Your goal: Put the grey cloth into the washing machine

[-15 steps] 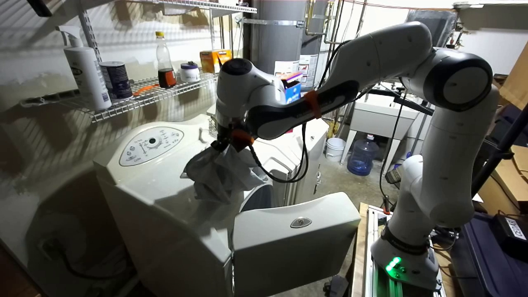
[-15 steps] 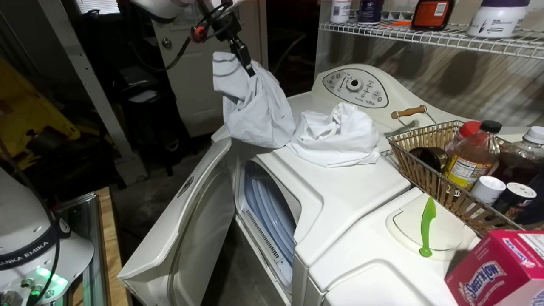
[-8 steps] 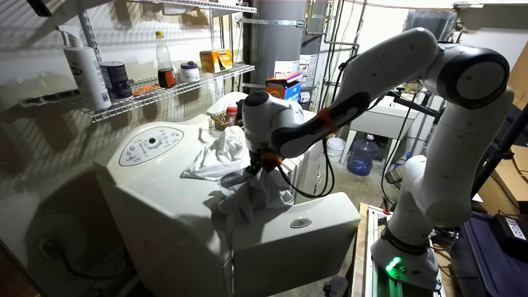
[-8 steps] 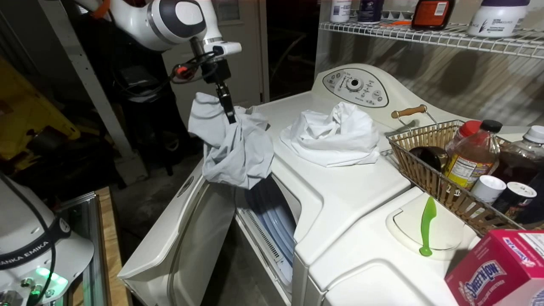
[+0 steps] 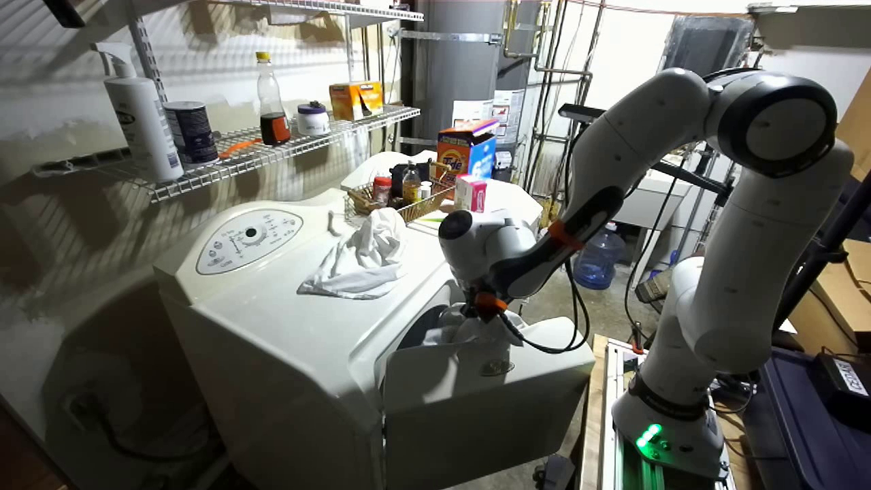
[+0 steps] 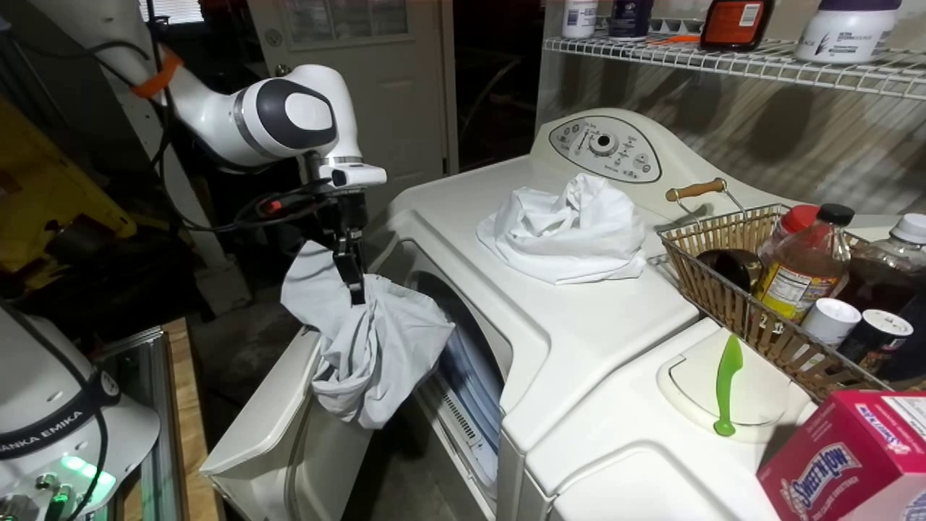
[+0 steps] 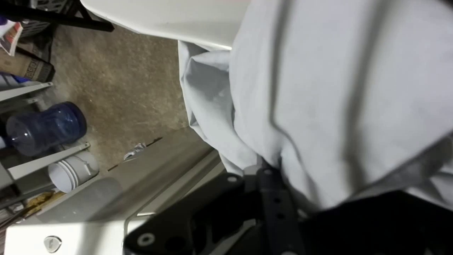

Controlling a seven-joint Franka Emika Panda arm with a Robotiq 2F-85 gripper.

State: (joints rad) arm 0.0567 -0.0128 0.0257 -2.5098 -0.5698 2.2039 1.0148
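Bunched grey cloth (image 6: 383,347) hangs from my gripper (image 6: 357,295), whose fingers are shut on it. The cloth's lower folds dangle between the swung-out door (image 6: 264,434) and the round front opening (image 6: 470,362) of the washing machine (image 5: 272,327). Part of that opening is hidden behind the fabric. In an exterior view the arm and the door's top edge cover much of the cloth (image 5: 452,327). Pale fabric fills the right of the wrist view, where the cloth (image 7: 318,92) meets the black gripper (image 7: 265,166) and conceals its fingertips.
On the machine's top lies a crumpled white cloth (image 6: 568,239). A wicker basket (image 6: 759,329) of bottles, a green scoop (image 6: 727,387) and a pink box (image 6: 846,463) stand on the neighbouring appliance. A wire shelf (image 5: 272,153) runs along the wall above.
My gripper has carried the grey cloth down and off the machine's top toward the robot's base, to the gap behind the door. The white cloth and the door have stayed put.
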